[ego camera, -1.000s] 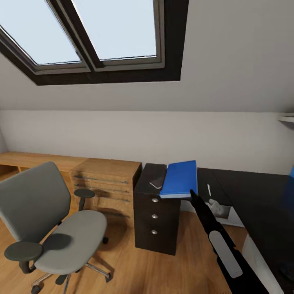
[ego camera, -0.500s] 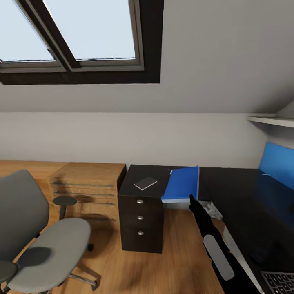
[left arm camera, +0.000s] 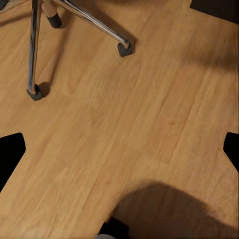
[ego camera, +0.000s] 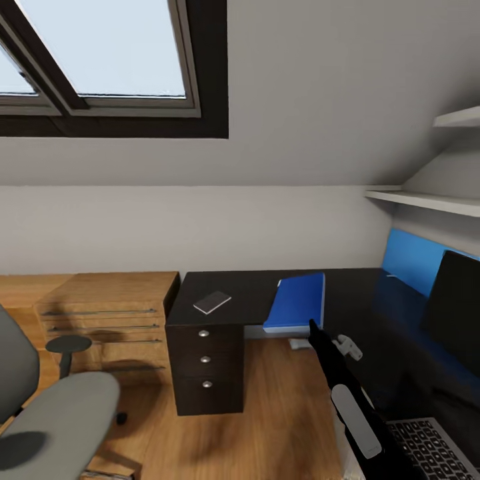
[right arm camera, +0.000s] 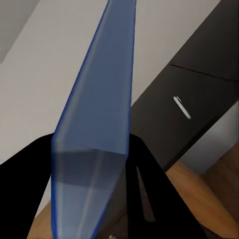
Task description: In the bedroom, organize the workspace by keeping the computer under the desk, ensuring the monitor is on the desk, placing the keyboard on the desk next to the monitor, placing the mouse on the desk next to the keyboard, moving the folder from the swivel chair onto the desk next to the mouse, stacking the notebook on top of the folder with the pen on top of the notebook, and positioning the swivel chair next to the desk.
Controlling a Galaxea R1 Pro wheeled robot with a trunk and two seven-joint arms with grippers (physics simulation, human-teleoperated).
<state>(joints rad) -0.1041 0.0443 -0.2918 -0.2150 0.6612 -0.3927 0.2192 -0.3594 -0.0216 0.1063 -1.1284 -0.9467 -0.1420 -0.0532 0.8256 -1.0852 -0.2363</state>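
Apparently folder (ego camera: 296, 301) in right end effector (ego camera: 312, 325).

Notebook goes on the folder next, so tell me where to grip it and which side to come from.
The notebook lies flat on the desk above the drawers, turned at an angle, with bare desktop all round. Probably best: come from above and close the jaws across its shorter width, fingers on the two long edges. The right gripper is holding the folder, so set that down first.

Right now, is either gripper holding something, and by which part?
Yes: the right gripper is shut on the blue folder, pinching it at its near edge, by the corner closest to the robot. The left gripper is empty.
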